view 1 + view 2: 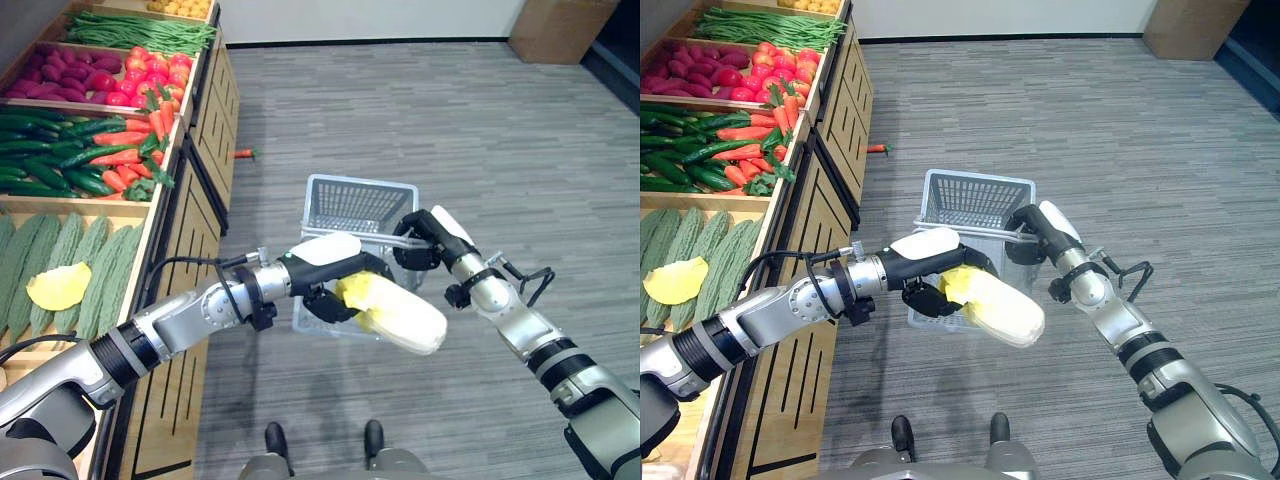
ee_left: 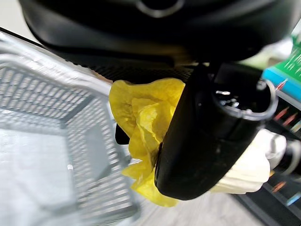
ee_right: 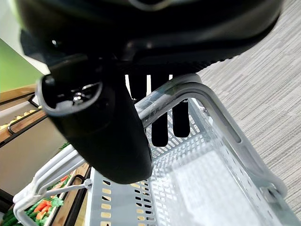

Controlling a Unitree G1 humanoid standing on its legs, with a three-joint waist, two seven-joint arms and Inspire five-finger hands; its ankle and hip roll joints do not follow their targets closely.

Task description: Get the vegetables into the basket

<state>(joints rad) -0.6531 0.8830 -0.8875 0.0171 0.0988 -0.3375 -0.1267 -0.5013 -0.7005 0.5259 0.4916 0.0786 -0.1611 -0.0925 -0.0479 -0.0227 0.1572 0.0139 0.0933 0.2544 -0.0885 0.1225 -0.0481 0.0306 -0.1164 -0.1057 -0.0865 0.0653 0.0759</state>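
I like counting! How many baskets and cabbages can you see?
1 basket, hanging over the floor by its handle in the right hand. 1 cabbage, gripped by the left hand beside the basket. More may lie hidden on the shelves.

The left arm is stretched forward from the lower left, and its hand [image 1: 335, 285] is curled around a yellow-leafed cabbage [image 1: 395, 312] held just in front of the grey basket [image 1: 355, 205]. The right arm is reached in from the lower right, its hand [image 1: 418, 240] closed around the basket's handle [image 3: 188, 89].
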